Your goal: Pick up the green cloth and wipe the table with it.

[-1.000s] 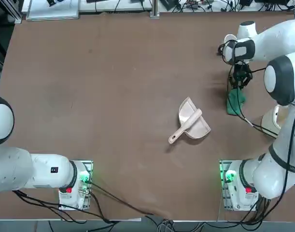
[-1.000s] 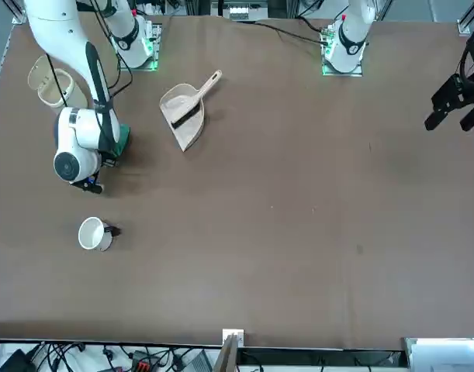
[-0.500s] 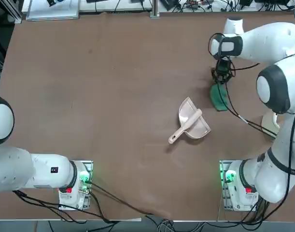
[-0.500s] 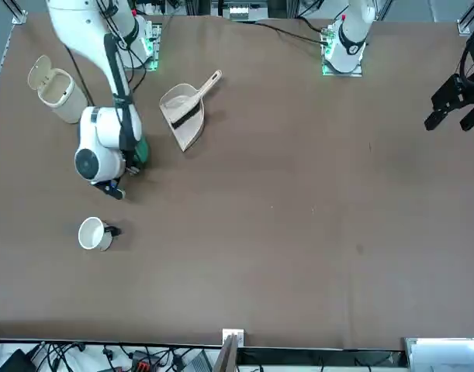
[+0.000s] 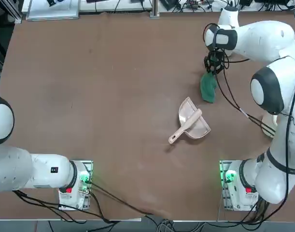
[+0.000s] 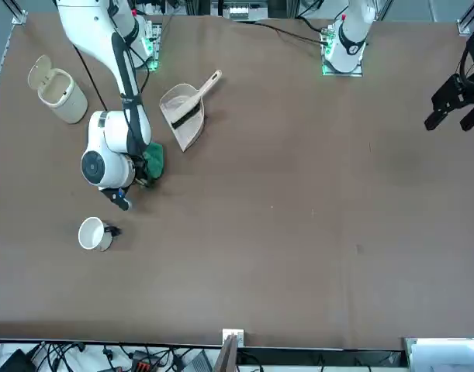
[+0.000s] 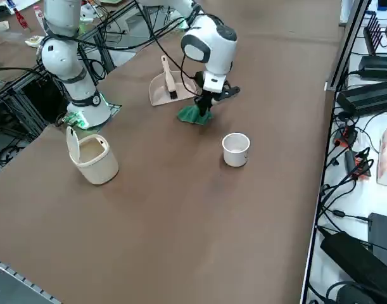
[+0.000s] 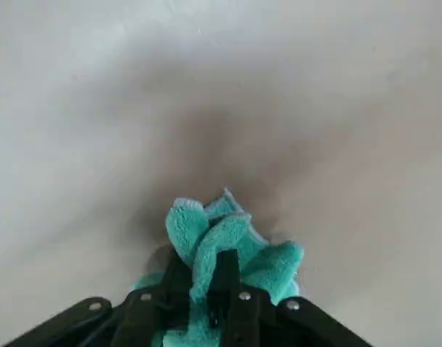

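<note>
No legible txt, labels or nos. anywhere.

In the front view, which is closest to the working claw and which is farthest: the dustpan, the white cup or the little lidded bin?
From the right gripper, shut on the green cloth:
1. The dustpan and the white cup, on opposite sides, are too close to call.
2. Lidded bin, toward the table's end, farthest.

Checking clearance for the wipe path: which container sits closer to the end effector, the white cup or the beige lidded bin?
The white cup. It stands just past the right end effector holding the green cloth; the beige bin with its raised lid sits clearly farther off.
</note>
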Robot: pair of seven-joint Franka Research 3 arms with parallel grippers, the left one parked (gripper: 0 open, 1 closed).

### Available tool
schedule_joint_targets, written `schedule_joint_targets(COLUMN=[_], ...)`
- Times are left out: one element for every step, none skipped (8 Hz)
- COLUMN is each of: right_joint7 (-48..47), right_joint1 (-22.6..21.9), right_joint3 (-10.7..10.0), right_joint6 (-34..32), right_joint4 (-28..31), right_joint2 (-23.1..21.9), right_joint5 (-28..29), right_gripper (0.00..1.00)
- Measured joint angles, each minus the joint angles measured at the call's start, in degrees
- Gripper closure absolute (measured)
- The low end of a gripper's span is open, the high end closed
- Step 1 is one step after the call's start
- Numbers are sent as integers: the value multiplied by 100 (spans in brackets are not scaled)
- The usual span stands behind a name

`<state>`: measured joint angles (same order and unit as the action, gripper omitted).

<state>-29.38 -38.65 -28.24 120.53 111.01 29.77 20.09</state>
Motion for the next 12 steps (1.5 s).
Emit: schedule_joint_targets(right_joint7=[0, 0, -21, -95, -164, -217, -251, -267, -268, -264, -256, -215], right_joint1=[22, 18, -17, -113, -266, -441, -593, -677, -695, -694, -697, -698], right_joint3=[-16, -24, -18, -3, 14, 30, 38, 43, 45, 44, 44, 31], right_joint6=[-62, -162, -326, -482, -549, -568, -569, -561, -545, -537, -540, -541], right_joint4=[-152, -345, -605, -884, -1076, -1164, -1184, -1190, -1217, -1253, -1285, -1320], right_joint2=[4, 0, -5, -9, -6, 6, 49, 151, 291, 408, 465, 469], right_joint5=[0, 0, 0, 0, 0, 0, 4, 8, 11, 11, 11, 10], right_gripper=[91, 91, 91, 91, 91, 91, 91, 89, 77, 57, 40, 22])
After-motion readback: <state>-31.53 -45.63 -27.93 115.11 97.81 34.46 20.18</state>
